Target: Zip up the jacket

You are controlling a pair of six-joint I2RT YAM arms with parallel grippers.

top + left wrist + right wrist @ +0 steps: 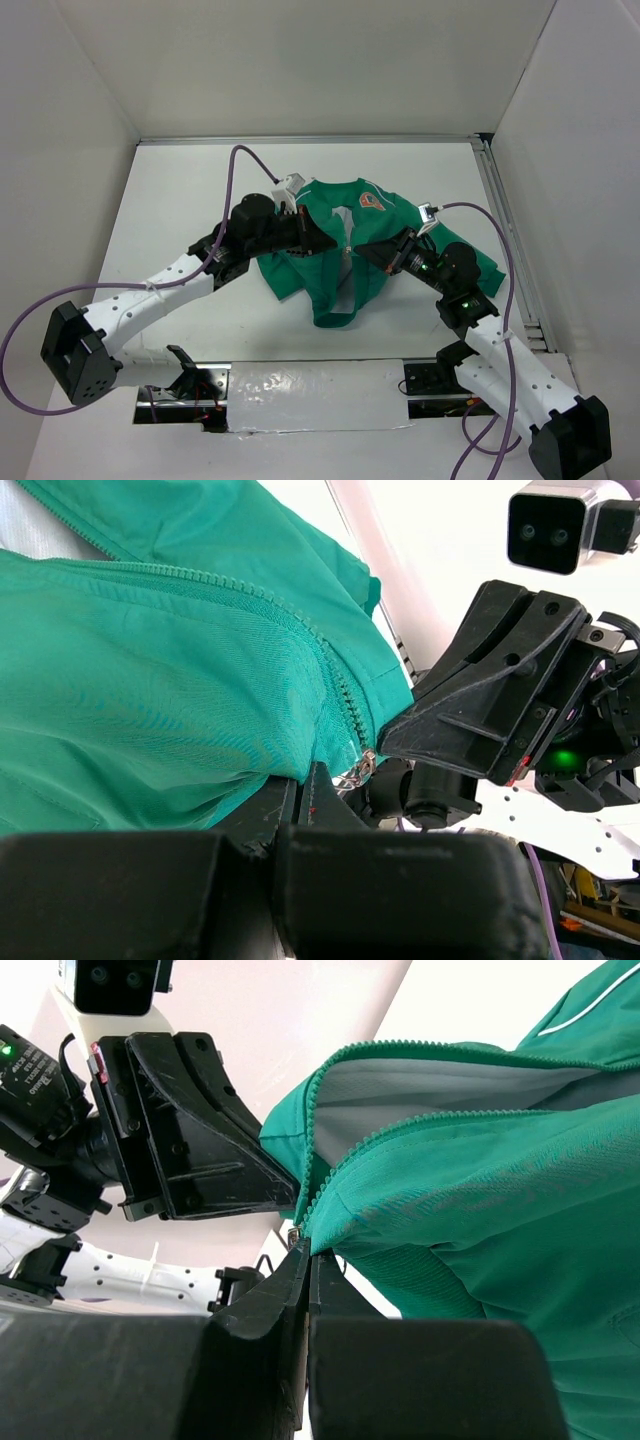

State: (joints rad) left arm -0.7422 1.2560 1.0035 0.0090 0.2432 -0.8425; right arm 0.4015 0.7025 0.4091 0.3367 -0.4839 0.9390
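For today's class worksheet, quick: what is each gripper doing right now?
Left gripper: closed on the jacket by its zipper.
Right gripper: closed on the jacket too.

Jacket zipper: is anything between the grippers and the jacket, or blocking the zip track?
Nothing visible. The left gripper and right gripper are both shut on the jacket at its front opening, tips close together. The zipper teeth showing beyond them are bare.
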